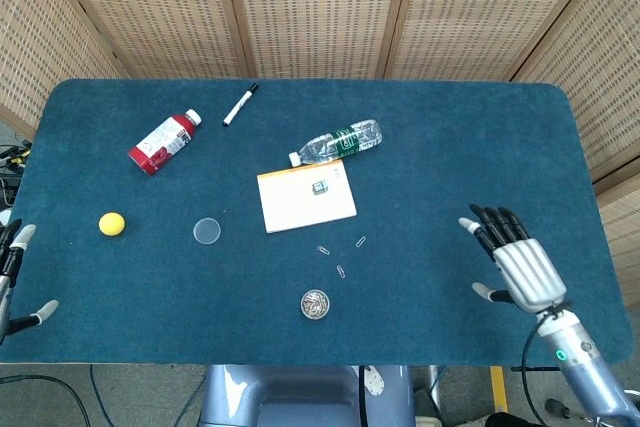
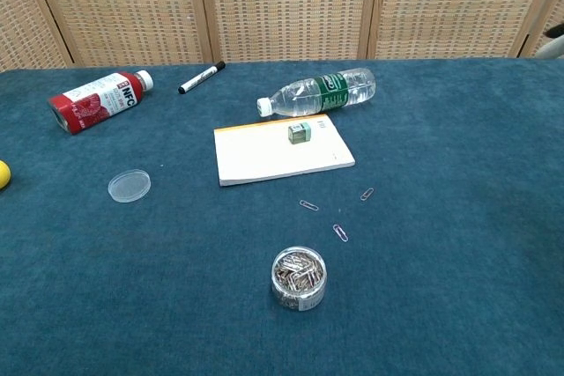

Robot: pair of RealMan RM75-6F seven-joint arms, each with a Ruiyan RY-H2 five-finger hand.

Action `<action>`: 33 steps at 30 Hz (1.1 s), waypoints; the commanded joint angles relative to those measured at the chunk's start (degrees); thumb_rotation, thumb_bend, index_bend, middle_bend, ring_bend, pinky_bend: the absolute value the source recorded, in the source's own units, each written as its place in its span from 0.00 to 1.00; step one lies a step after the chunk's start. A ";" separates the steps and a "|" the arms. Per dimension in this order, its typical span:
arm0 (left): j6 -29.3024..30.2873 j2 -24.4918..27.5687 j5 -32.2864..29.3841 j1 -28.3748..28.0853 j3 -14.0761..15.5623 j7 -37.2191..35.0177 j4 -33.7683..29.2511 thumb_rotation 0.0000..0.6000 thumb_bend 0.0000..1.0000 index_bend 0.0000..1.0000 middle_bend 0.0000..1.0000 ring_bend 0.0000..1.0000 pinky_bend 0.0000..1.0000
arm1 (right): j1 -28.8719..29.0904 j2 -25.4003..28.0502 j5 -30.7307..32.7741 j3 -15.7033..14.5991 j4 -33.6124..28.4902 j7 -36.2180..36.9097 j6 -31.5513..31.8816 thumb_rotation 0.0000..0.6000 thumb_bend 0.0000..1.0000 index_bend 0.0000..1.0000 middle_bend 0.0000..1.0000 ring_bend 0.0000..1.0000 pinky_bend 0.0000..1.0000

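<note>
Right hand hovers over the blue tabletop near its right edge, fingers spread apart and holding nothing; the chest view shows only a pale sliver of it at the right border. Left hand lies at the tabletop's left edge, partly cut off, fingers apart and likewise empty; the chest view does not show it.

Nearest the right hand, though well apart from it, three loose paper clips lie scattered on the cloth. Just beyond them a small clear jar, lid off, stands upright and is filled with paper clips. Its round clear lid lies flat, well to the left. A white notepad with a small green box resting on it lies behind the loose clips. A clear water bottle with a green label lies on its side just beside the notepad's far edge. Farther left are a red juice bottle on its side, a black marker, and a yellow ball, the ball cropped in the chest view.
</note>
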 commanded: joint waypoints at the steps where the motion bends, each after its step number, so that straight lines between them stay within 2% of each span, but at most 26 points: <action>1: -0.76 -0.26 -1.16 -0.30 -0.28 0.87 -0.08 1.00 0.00 0.00 0.00 0.00 0.00 | 9.75 -2.92 -2.06 1.88 6.30 5.98 -10.52 1.00 0.07 0.23 0.00 0.00 0.00; 6: -1.97 -0.74 -2.91 -0.92 -0.86 1.82 0.05 1.00 0.00 0.00 0.00 0.00 0.00 | 16.12 -7.74 -0.07 3.21 11.30 7.31 -17.16 1.00 0.17 0.30 0.00 0.00 0.00; 13: -2.84 -1.07 -4.02 -1.36 -1.14 2.18 0.37 1.00 0.00 0.00 0.00 0.00 0.00 | 20.02 -12.56 2.56 4.07 15.57 5.70 -20.78 1.00 0.28 0.38 0.00 0.00 0.00; 20: -3.71 -1.38 -5.05 -1.86 -1.39 2.46 0.75 1.00 0.00 0.00 0.00 0.00 0.00 | 23.64 -19.04 5.83 3.82 19.81 1.14 -24.35 1.00 0.31 0.45 0.00 0.00 0.00; 33: -4.38 -1.59 -5.72 -2.26 -1.34 2.42 0.89 1.00 0.00 0.00 0.00 0.00 0.00 | 27.14 -27.90 14.90 3.62 25.95 -7.55 -28.86 1.00 0.34 0.46 0.00 0.00 0.00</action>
